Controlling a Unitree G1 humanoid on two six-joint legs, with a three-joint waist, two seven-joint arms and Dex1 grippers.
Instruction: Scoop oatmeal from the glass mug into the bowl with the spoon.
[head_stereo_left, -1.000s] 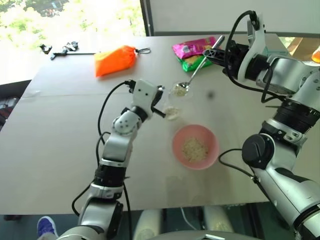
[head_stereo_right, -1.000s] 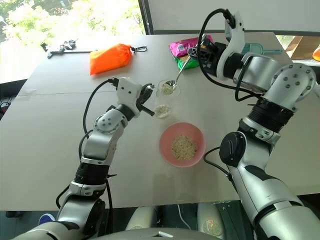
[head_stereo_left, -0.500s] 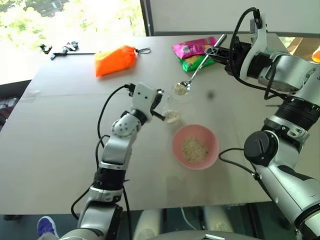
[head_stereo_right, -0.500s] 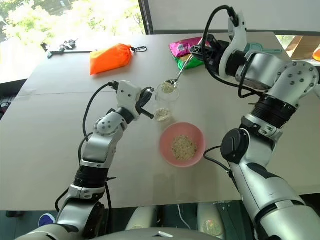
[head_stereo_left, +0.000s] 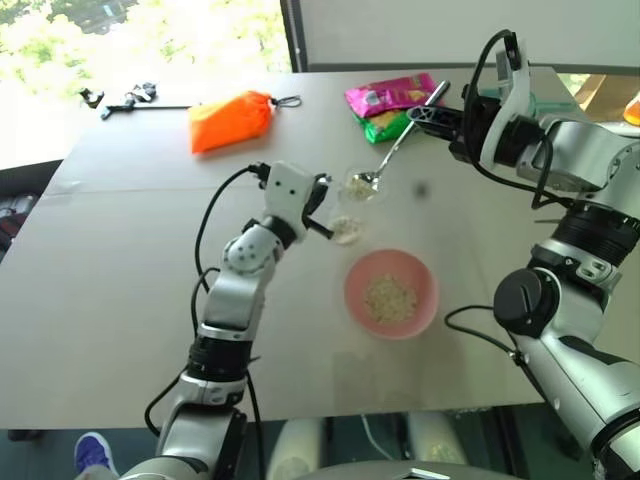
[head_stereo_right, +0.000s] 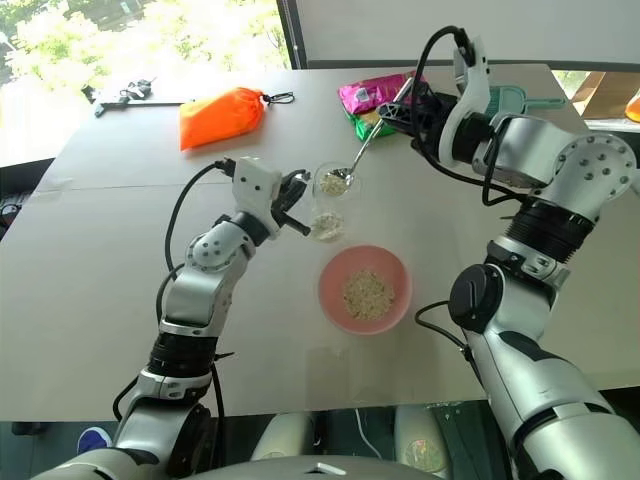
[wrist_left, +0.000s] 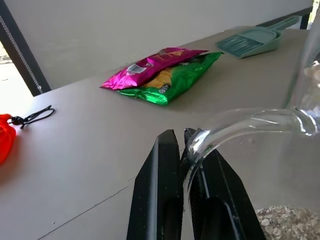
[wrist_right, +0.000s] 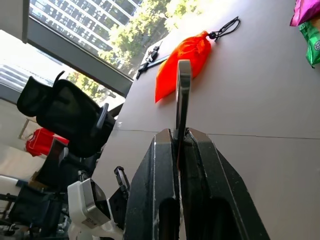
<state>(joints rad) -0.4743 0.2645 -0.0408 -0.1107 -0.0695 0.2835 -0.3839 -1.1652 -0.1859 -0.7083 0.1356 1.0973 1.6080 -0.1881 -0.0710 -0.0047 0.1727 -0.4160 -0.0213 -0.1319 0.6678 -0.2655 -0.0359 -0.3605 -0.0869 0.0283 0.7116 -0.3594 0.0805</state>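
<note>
l gripper (head_stereo_right: 293, 203) is clamped on the glass mug (head_stereo_right: 331, 200) handle, holding it just off the table (head_stereo_right: 120, 270) behind the pink bowl (head_stereo_right: 364, 289), and r gripper (head_stereo_right: 398, 112) is pinched on the spoon (head_stereo_right: 362, 147) handle w/ its tip loaded at the mug's rim. i judge i'm mid-scoop: lift the spoon level and slow, keep the mug steady, then carry the oatmeal (head_stereo_right: 335, 182) over the bowl before tipping. any roll of the wrist en route prob spills flakes on the table.

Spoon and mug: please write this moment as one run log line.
left claw: shut on mug handle | right claw: shut on spoon | spoon tip: at mug rim, oatmeal on it | bowl: holds oatmeal
</note>
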